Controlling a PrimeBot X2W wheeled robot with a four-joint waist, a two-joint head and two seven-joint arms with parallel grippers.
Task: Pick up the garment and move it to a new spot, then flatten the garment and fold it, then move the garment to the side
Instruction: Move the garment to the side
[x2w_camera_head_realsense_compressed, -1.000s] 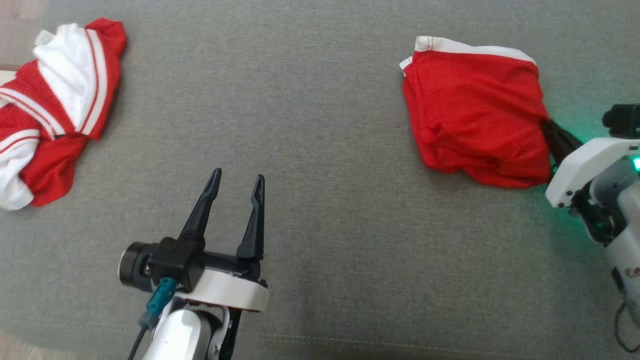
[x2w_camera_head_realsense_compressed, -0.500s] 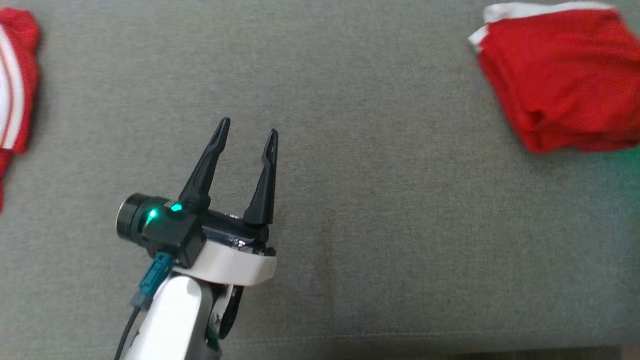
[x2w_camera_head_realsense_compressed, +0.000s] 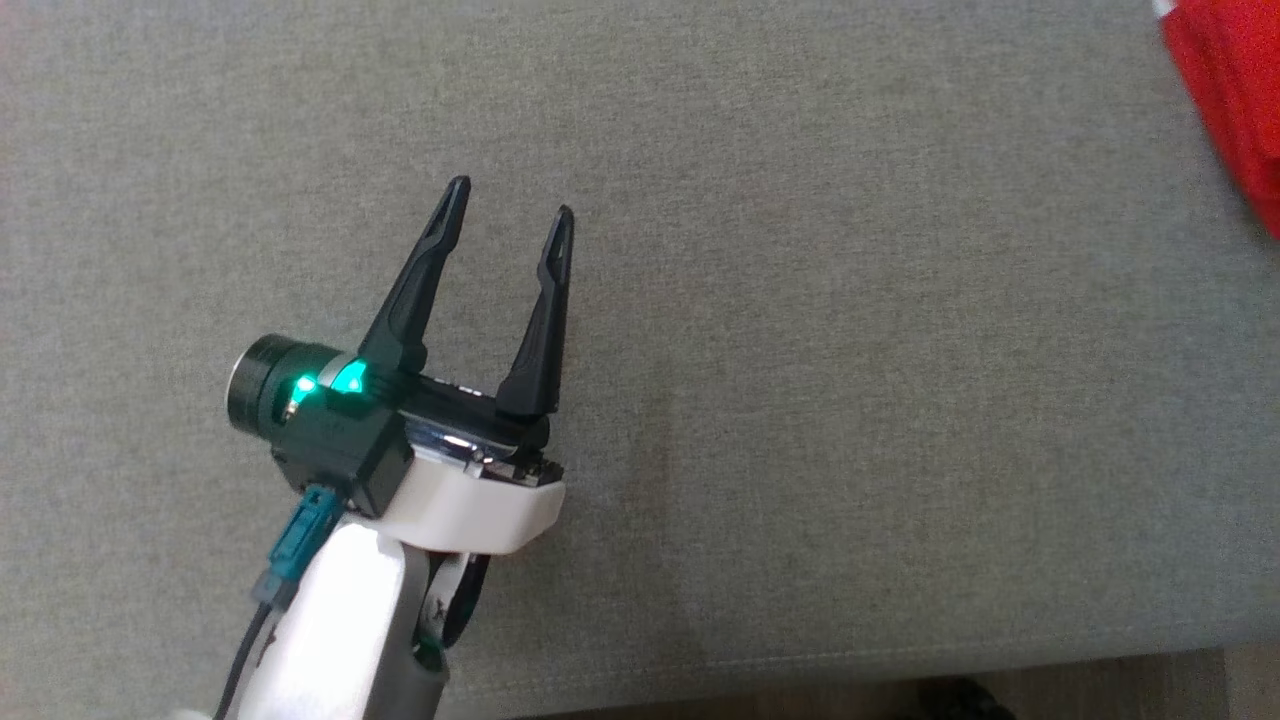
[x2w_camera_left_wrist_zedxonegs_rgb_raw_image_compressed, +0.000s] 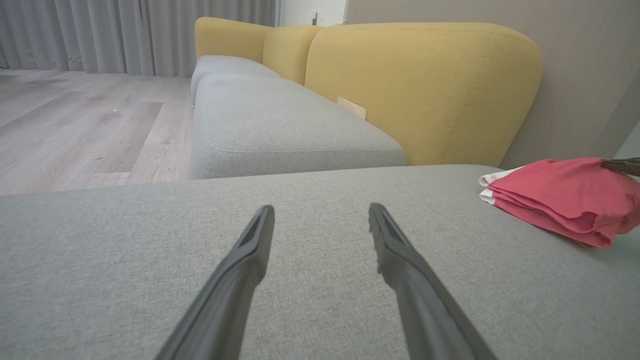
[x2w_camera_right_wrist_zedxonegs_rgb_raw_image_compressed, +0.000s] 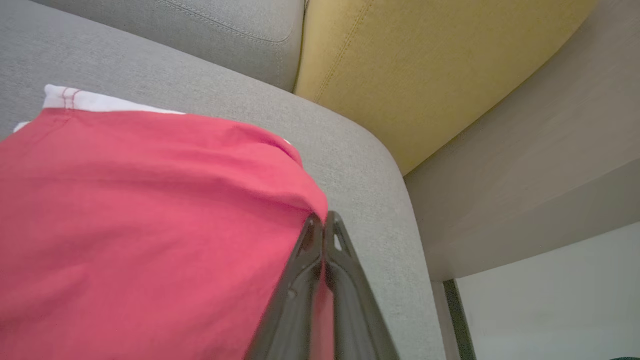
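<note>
The garment (x2w_camera_head_realsense_compressed: 1235, 110) is a folded red piece with a white hem, lying at the far right of the grey seat cushion (x2w_camera_head_realsense_compressed: 800, 400). In the head view just its corner shows, at the top right. The left wrist view has the garment (x2w_camera_left_wrist_zedxonegs_rgb_raw_image_compressed: 560, 195) well off to the right of my left gripper (x2w_camera_left_wrist_zedxonegs_rgb_raw_image_compressed: 321, 210). That left gripper (x2w_camera_head_realsense_compressed: 510, 200) hovers open over bare cushion with nothing between its fingers. My right gripper (x2w_camera_right_wrist_zedxonegs_rgb_raw_image_compressed: 322, 220) is shut on the right edge of the garment (x2w_camera_right_wrist_zedxonegs_rgb_raw_image_compressed: 150, 225), and red cloth shows between its fingers.
Yellow backrests (x2w_camera_left_wrist_zedxonegs_rgb_raw_image_compressed: 425, 85) stand behind the grey cushion, and a second grey seat (x2w_camera_left_wrist_zedxonegs_rgb_raw_image_compressed: 280, 125) lies beyond it. Wooden floor (x2w_camera_left_wrist_zedxonegs_rgb_raw_image_compressed: 75, 130) is to the left. The cushion's front edge (x2w_camera_head_realsense_compressed: 800, 660) runs along the bottom of the head view. A pale wall (x2w_camera_right_wrist_zedxonegs_rgb_raw_image_compressed: 525, 165) stands past the cushion's right end.
The head camera has moved, so the garment has slid to the picture's top right corner and the red and white pile at the left has left the picture. Both grippers keep their states.
</note>
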